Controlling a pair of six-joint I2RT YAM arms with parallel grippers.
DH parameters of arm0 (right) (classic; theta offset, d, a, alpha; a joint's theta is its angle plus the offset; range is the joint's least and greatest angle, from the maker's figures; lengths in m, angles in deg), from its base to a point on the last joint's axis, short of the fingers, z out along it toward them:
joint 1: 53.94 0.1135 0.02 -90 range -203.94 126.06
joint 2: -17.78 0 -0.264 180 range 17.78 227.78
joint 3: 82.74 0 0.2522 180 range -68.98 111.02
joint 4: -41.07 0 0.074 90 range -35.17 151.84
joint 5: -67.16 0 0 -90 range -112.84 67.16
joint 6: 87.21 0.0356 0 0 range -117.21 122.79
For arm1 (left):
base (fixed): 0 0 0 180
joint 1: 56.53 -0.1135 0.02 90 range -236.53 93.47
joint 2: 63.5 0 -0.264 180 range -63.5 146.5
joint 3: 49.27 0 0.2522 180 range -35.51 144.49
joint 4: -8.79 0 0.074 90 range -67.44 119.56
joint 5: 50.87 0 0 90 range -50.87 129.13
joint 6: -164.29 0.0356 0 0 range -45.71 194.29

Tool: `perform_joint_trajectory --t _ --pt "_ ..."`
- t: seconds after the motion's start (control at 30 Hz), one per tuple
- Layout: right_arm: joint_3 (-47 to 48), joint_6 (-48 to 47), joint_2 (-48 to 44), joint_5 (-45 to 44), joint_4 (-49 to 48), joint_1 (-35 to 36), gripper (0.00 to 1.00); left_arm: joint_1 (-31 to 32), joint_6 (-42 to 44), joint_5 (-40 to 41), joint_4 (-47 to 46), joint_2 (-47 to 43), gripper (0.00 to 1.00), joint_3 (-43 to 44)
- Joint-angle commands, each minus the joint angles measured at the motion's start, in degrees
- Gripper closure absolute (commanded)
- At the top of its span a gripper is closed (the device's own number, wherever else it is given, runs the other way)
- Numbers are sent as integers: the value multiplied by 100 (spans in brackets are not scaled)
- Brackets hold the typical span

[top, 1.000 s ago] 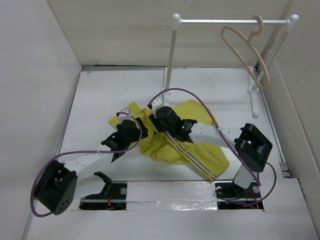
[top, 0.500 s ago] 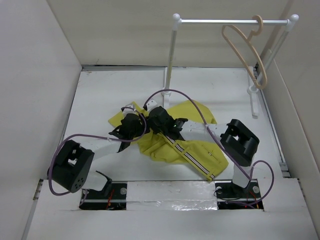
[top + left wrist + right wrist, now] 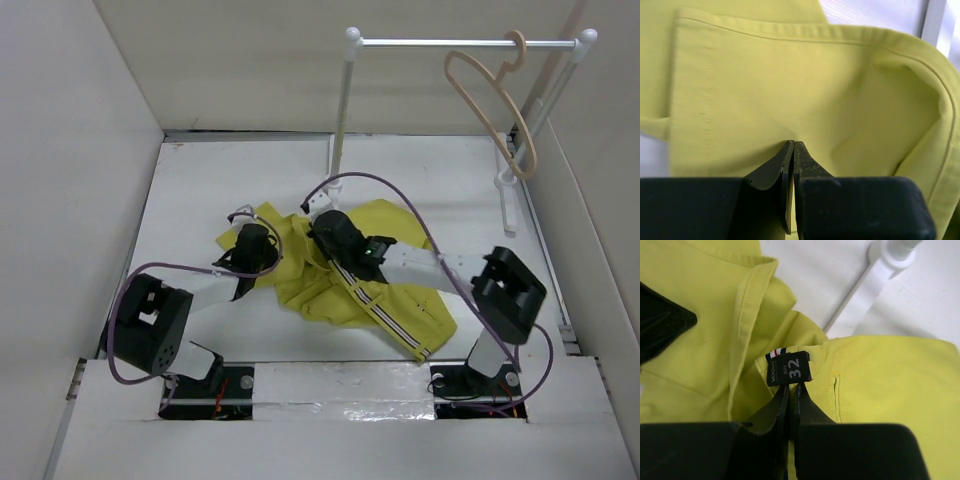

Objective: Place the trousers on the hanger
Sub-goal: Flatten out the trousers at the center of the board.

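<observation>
The yellow-green trousers lie crumpled at the middle of the table, with the striped side trim running toward the front right. My left gripper is at their left part, jaws shut with the tips pressed into a crease of the cloth. My right gripper is at the upper middle, shut on the waistband just below a black size label. The beige hanger hangs by its hook from the rail at the back right, far from both grippers.
The white rail stand stands at the back right, and one of its feet lies just beyond the trousers. White walls close in the table on the left, back and right. Purple cables loop over both arms.
Both grippers have closed on the cloth. The left arm swung inward and its gripper moved a little toward the back over the trousers' left part. The trousers have barely shifted.
</observation>
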Motion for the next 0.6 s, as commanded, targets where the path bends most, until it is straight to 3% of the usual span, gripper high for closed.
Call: perform_joint_trajectory --t 0.0,0.2,0.37,0.57 --pt "-280 101 -1270 -63 -419 -25 100 -333 -217 228 -148 -445 100 -203" --pt "-1070 180 -3166 -169 11 -568 100 -1055 -595 176 -288 -1314 100 -642" --pt "-2002 759 -4417 60 55 -1728 99 -1055 -516 159 -235 -1772 100 -616" --pt "-2864 1287 -5437 130 169 -3407 95 -292 -41 105 -130 -1922 100 -432"
